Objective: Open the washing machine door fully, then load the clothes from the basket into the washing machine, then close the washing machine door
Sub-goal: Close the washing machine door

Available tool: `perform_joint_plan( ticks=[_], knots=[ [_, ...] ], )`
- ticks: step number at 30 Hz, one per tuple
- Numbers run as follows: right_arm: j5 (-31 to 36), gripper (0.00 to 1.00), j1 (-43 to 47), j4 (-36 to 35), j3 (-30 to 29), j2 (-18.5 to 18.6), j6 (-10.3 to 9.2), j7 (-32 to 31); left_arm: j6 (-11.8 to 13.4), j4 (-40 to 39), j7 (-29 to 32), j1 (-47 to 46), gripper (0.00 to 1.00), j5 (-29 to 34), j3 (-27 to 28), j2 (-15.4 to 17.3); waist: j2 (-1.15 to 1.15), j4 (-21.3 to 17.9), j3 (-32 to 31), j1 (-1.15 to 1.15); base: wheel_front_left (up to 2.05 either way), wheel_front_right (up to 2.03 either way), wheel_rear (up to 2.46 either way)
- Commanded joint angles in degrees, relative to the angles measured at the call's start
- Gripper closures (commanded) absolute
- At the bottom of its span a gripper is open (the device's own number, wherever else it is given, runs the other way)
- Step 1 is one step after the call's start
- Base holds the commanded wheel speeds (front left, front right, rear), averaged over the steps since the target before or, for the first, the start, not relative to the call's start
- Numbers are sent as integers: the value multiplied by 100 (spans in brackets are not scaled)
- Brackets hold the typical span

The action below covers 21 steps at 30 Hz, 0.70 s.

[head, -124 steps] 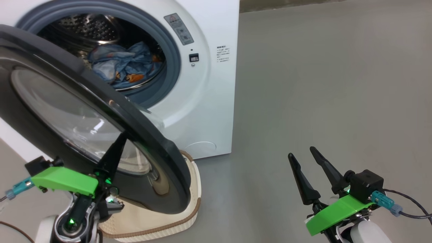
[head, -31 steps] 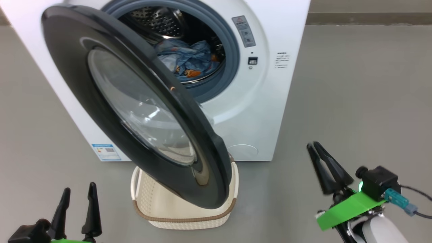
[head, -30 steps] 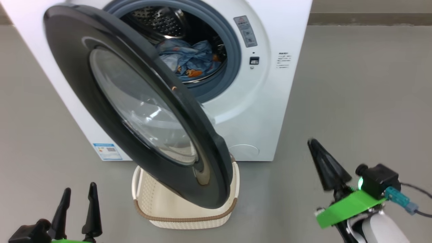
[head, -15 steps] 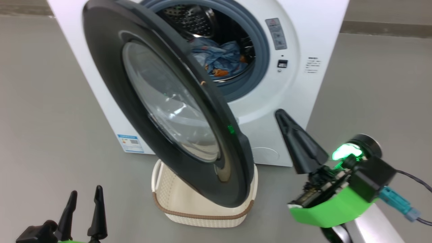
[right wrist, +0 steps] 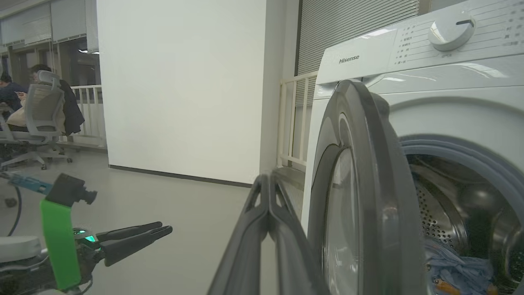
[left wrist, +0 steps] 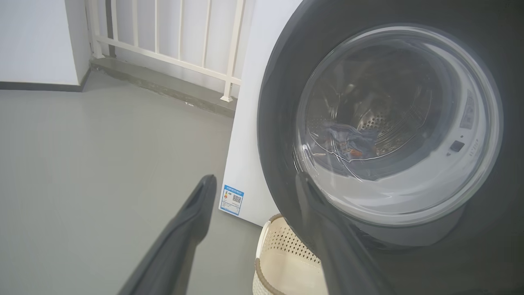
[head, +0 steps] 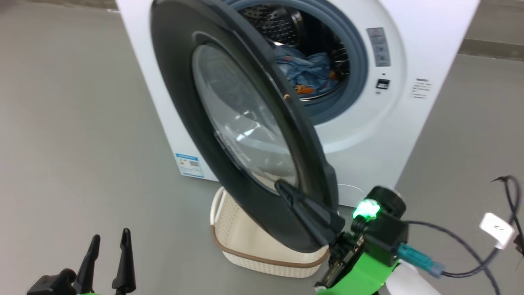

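Observation:
The white washing machine [head: 368,135] stands with its drum exposed, and the light blue clothes [head: 307,69] lie inside. Its round black washing machine door [head: 229,123] hangs about half open, outer face towards me. My right gripper [head: 280,186] is shut on nothing, its tips up against the lower outer face near the free edge; whether they touch it I cannot tell. In the right wrist view the shut gripper [right wrist: 268,180] sits just left of the door [right wrist: 368,184]. The cream basket [head: 262,254] stands under the door, partly hidden. My left gripper [head: 108,241] is open, low at the left.
A blue label [head: 187,164] marks the machine's lower left. Cables and a white tag [head: 497,231] hang at the right. A white railing [left wrist: 163,41] runs behind the machine. A person [right wrist: 10,92] sits by an office chair [right wrist: 41,114] far off. Grey floor [head: 61,123] spreads left.
The head camera has turned, shifting the scene rightward. My right gripper has shut and swung left, from right of the door to in front of its lower outer face. The left gripper has opened.

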<state>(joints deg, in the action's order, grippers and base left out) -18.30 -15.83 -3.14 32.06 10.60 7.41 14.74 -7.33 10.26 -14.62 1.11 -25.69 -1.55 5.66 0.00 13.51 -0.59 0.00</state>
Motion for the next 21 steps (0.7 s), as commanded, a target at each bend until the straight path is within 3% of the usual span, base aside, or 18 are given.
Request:
perform_joint_plan(
  ticks=[1, 9, 21],
  knots=[
    [-62, 100, -77, -50, 117, -16, 8, 26, -13, -103, -38, -241, 0, -32, 173, 56, 0, 139, 3, 0, 0, 0, 0],
    [-247, 100, 74, 879, 230, 135, 8, 26, -14, -118, -38, -252, 0, -63, 173, 22, 0, 397, 102, 0, 0, 0, 0],
    [-352, 100, 36, 1915, 25, 74, 8, 26, -15, -164, -38, -354, 0, -129, 152, 55, 0, 525, 350, 0, 0, 0, 0]
  ],
)
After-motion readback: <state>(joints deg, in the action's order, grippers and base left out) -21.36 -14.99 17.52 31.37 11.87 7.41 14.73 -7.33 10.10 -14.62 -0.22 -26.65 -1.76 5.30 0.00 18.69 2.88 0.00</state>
